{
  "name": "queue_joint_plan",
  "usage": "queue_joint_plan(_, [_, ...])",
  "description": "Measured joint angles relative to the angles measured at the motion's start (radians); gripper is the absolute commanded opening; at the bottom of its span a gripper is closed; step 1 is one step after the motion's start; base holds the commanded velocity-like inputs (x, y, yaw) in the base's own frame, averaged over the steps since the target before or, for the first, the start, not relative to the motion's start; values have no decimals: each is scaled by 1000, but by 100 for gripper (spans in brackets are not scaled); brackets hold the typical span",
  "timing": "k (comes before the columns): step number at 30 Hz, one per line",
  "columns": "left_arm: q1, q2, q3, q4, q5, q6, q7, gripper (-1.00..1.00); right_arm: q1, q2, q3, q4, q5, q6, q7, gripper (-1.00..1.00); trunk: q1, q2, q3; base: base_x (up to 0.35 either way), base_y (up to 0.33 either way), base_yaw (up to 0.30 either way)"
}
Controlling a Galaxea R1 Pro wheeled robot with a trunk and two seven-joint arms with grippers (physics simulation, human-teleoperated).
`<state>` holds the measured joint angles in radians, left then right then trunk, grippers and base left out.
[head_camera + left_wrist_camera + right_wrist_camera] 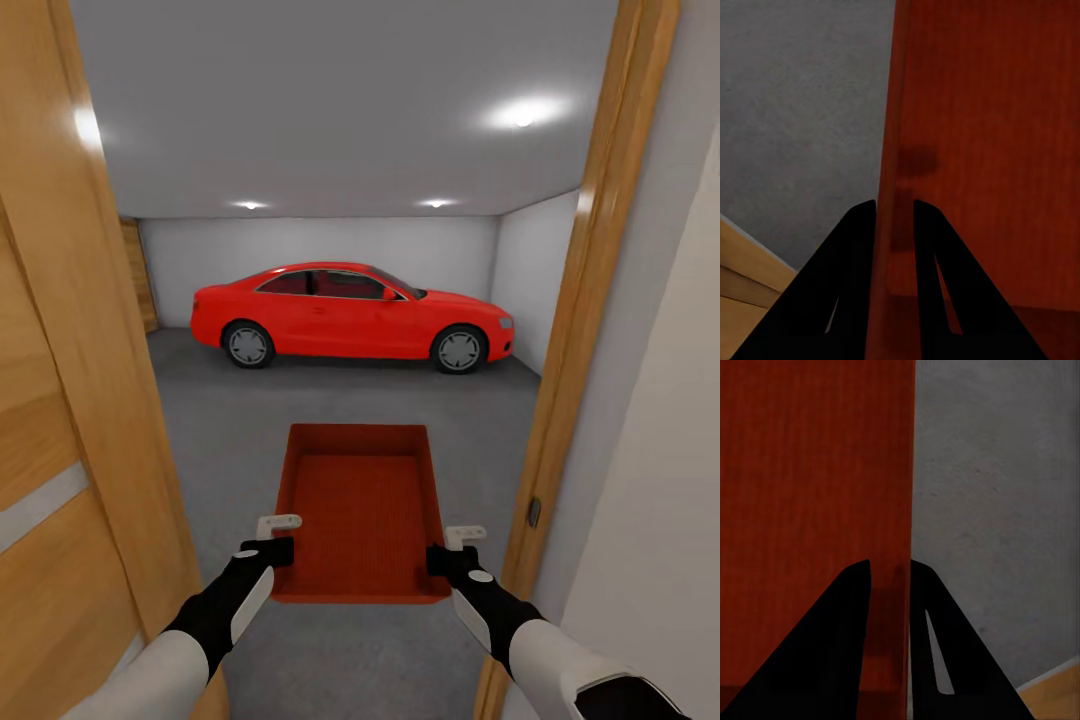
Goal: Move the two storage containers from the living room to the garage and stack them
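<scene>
- An orange-red storage container (362, 512), open-topped and rectangular, is being carried in front of the robot, held above the garage floor (250, 420) in a wooden doorway.
- The left gripper (270, 550) is gripping the container's left wall near the corner closest to the robot; in the left wrist view its jaws are clamped on that thin wall (889, 225), one black finger (847, 285) on each side.
- The right gripper (448, 558) is gripping the opposite wall near its close corner; in the right wrist view its jaws are likewise clamped on the wall (902, 607), with grey concrete (997, 510) showing beside it.
- A wooden door (60, 420) is standing open on the left, and a wooden door frame (575, 330) is rising on the right beside a pale wall (660, 450).
- Beyond the doorway, a red car (350, 315) is sitting side-on against the pale back wall of the garage, under a grey ceiling (340, 100) with lit spotlights.
</scene>
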<state>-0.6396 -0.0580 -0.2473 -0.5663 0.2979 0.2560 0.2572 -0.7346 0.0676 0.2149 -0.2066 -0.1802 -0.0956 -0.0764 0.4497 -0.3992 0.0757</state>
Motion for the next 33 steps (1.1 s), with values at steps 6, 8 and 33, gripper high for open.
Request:
queue_joint_plan(6, [0,0,-3,0,3,1,1,-100,0,-1,-1,0,1,2,2,-100,0,0,0,0,0,-1])
queue_joint_plan(8, [0,1,-4,0,4,1,1,-100,0,-1,-1,0,0,1,2,-100,0,0,0,0,0,0])
queue_joint_plan(33, [-1,1,-7,1,7,1,1,-100,0,-1,-1,1,-1,0,3,-100,0,0,0,67,58,-59])
